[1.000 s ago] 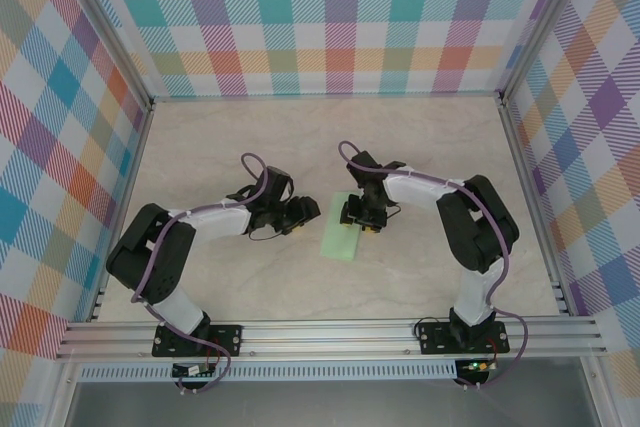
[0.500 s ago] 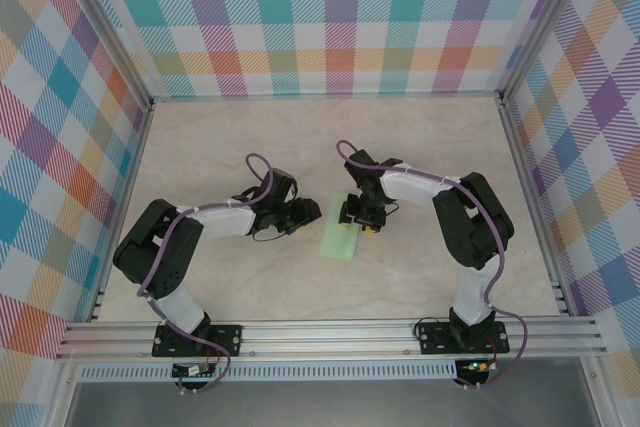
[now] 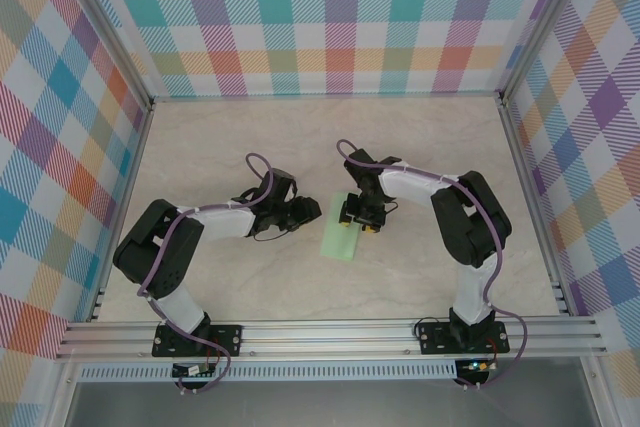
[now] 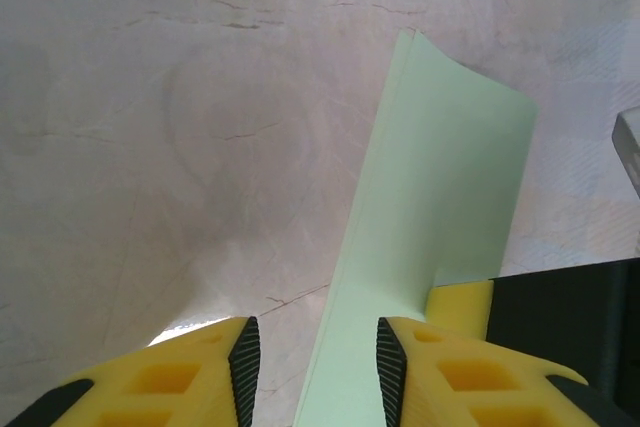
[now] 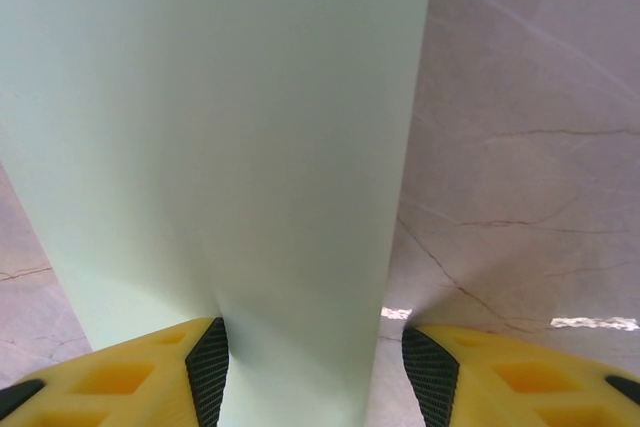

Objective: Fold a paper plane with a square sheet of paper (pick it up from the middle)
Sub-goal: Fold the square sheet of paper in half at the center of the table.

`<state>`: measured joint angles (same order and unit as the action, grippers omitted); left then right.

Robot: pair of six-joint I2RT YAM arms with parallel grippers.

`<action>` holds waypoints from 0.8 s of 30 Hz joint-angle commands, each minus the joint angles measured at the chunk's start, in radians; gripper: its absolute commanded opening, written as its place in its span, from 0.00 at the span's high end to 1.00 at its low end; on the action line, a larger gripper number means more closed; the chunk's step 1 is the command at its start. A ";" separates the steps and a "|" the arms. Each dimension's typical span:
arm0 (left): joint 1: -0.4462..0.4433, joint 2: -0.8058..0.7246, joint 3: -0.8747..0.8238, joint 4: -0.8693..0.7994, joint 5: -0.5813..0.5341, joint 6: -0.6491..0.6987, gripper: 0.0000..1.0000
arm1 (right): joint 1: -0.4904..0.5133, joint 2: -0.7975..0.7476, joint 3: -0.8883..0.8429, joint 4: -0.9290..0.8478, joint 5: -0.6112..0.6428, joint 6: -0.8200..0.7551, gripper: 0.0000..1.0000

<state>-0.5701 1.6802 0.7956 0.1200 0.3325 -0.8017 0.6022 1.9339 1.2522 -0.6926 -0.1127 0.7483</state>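
Pincers partly open, nothing gripped: the left pincer (image 4: 315, 339) sits low over the bench (image 4: 150, 147), with one long edge of the pale green paper (image 4: 440, 207) running in between its fingers. The right pincer (image 5: 315, 339) straddles the same folded strip, which stretches away lengthwise. From above, the paper lies mid-bench with both pincers at its far end.

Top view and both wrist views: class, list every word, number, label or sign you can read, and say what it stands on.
None can be read. The green paper is plain, the table has marble veins, and the walls carry a checked pattern without lettering.
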 commanded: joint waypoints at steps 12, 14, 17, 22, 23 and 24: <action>-0.057 0.096 0.097 -0.003 0.085 0.047 0.75 | 0.014 0.139 -0.071 0.002 0.069 -0.050 0.45; -0.057 0.097 0.096 -0.007 0.077 0.046 0.76 | 0.017 0.139 -0.071 0.013 0.064 -0.058 0.45; -0.057 0.096 0.096 -0.008 0.076 0.047 0.76 | 0.019 0.147 -0.067 0.013 0.062 -0.061 0.45; -0.059 0.102 0.096 -0.004 0.083 0.047 0.77 | 0.020 0.160 -0.061 0.018 0.055 -0.055 0.45; -0.059 0.102 0.097 -0.005 0.086 0.047 0.77 | 0.021 0.161 -0.060 0.018 0.055 -0.054 0.45; -0.059 0.104 0.096 -0.005 0.087 0.047 0.78 | 0.021 0.163 -0.059 0.019 0.054 -0.051 0.45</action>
<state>-0.6212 1.7668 0.8684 0.1299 0.4038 -0.7685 0.6098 1.9549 1.2655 -0.7170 -0.1043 0.7177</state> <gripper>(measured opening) 0.225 0.553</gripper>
